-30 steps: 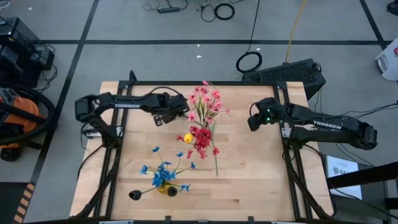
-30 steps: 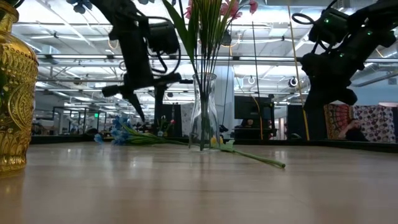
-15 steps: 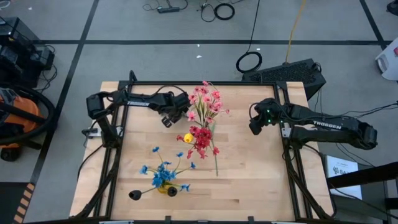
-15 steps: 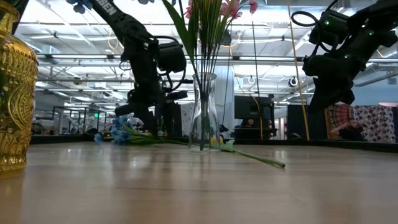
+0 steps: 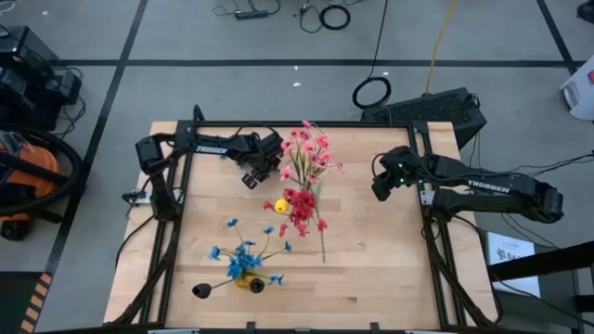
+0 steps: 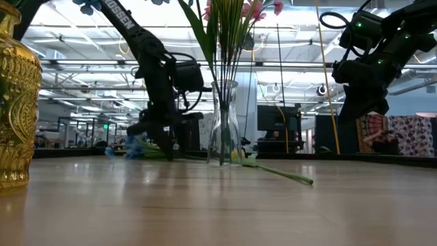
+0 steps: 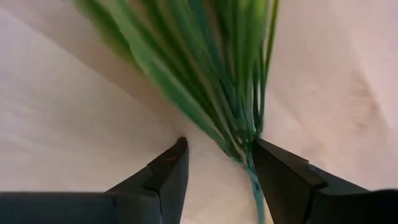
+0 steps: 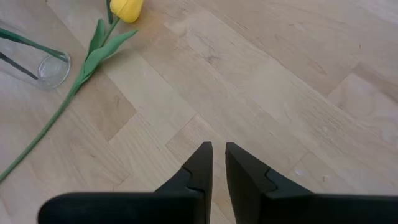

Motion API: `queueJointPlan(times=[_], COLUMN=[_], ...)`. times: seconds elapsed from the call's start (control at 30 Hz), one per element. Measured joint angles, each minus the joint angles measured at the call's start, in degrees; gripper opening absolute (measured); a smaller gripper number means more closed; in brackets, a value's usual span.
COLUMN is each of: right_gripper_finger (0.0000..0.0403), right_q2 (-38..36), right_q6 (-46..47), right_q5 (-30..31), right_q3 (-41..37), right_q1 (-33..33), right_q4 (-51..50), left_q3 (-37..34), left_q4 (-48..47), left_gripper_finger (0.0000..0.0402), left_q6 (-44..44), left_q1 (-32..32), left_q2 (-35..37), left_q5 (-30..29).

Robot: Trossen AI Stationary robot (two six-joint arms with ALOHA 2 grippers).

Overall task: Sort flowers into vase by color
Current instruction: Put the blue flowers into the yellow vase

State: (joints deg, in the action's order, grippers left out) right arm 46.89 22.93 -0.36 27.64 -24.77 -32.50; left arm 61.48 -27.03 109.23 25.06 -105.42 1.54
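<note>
My left gripper (image 5: 258, 172) (image 6: 160, 140) is down at the table, left of the clear glass vase (image 6: 224, 126) that holds pink sprigs (image 5: 306, 153). It is open, with its fingers on either side of a bundle of green stems and leaves (image 7: 230, 106). Blue blossoms (image 6: 130, 145) lie on the wood just behind it. Red blossoms (image 5: 299, 209) and a yellow bud (image 5: 279, 205) (image 8: 126, 9) sit near the vase, and a long stem (image 6: 276, 172) lies flat on the table. My right gripper (image 5: 380, 186) (image 8: 219, 146) is shut and hangs above the table's right part. My left gripper comes down at a slant over the green stems (image 7: 245, 146), which pass between its open fingers close to one finger (image 7: 273, 168). I cannot tell whether that finger touches them. The stems lie on the table.
A gold embossed vase (image 6: 17, 102) stands near the front edge and holds blue sprigs (image 5: 243, 260). A small dark round bloom on a stem sticks out of it. Bare wood stretches across the right half under my right arm.
My left gripper has dropped from above the table to its surface and moved slightly toward the glass vase, tipping downward over the lying sprig. The flowers and the right arm have stayed where they were.
</note>
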Motion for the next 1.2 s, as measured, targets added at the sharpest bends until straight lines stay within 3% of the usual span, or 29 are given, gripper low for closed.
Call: queueJointPlan(times=[0.23,0.5,0.63,1.0,1.2], right_gripper_finger=[0.0036,0.0036,0.0036,0.0036,0.0036], right_q2=[0.00,0.00,-0.02,0.00,0.00], right_q6=[0.27,0.32,0.30,0.17,0.18], right_q5=[-0.03,-0.13,-0.15,-0.17,-0.17], right_q3=[0.00,0.00,0.00,0.00,0.00], right_q1=[0.02,0.02,0.02,0.02,0.02], right_q4=[0.03,0.03,0.05,0.03,-0.04], left_q3=[0.12,0.06,0.06,1.08,1.27], left_q4=[1.18,0.13,-2.16,-3.58,-3.62], left_gripper_finger=[0.0185,0.0171,0.0152,0.0144,0.0144], left_q6=[-0.33,-17.07,-21.24,-19.56,-23.55], left_q1=[0.04,0.20,0.20,0.89,2.17], left_q2=[-1.95,-1.73,-1.78,-1.87,-1.56], left_q5=[0.52,4.12,5.66,6.53,11.76])
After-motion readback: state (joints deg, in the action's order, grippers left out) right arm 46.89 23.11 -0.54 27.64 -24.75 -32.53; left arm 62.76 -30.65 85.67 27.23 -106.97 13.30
